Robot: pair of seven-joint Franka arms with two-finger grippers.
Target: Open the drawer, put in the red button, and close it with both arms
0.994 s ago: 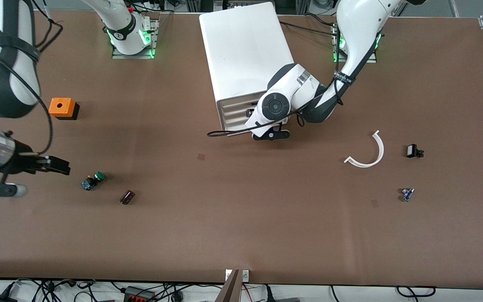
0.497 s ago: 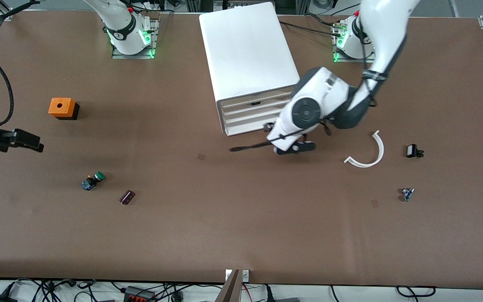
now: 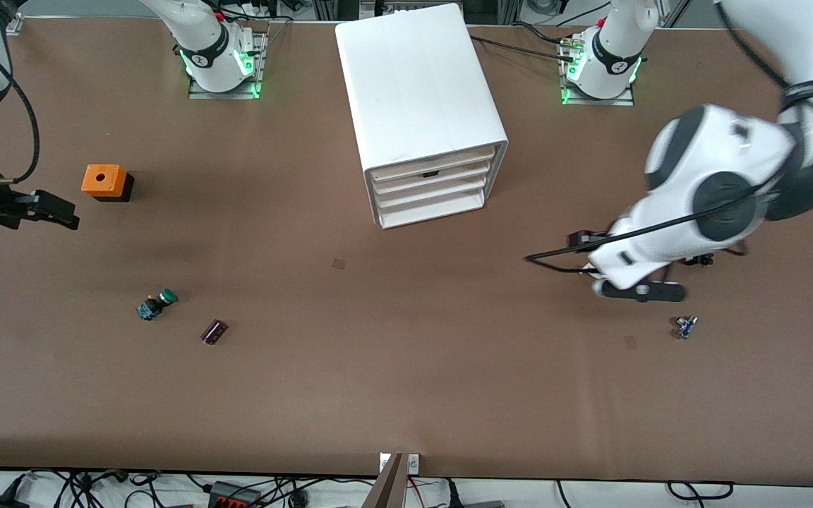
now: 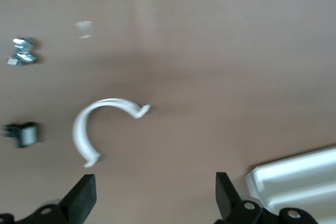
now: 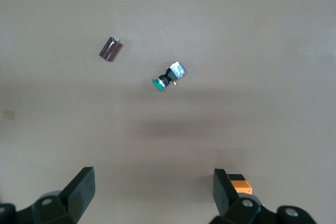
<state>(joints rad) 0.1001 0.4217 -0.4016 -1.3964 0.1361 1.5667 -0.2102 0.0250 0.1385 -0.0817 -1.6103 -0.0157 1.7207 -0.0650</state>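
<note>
Can't spot the red button anywhere on the desk, probably inside the shut drawer (image 3: 435, 161); left hand (image 4: 155, 195) wide over the curved strip (image 4: 86, 124), right hand (image 5: 152, 190) wide near the orange box (image 3: 103, 180).

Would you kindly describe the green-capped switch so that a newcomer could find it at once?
Start at the orange box toward the right arm's end of the table, then look nearer the front camera. There lies the green-capped switch, tipped on its side, beside a small dark purple cylinder. Only the switch has a green mushroom cap and blue base.
</note>
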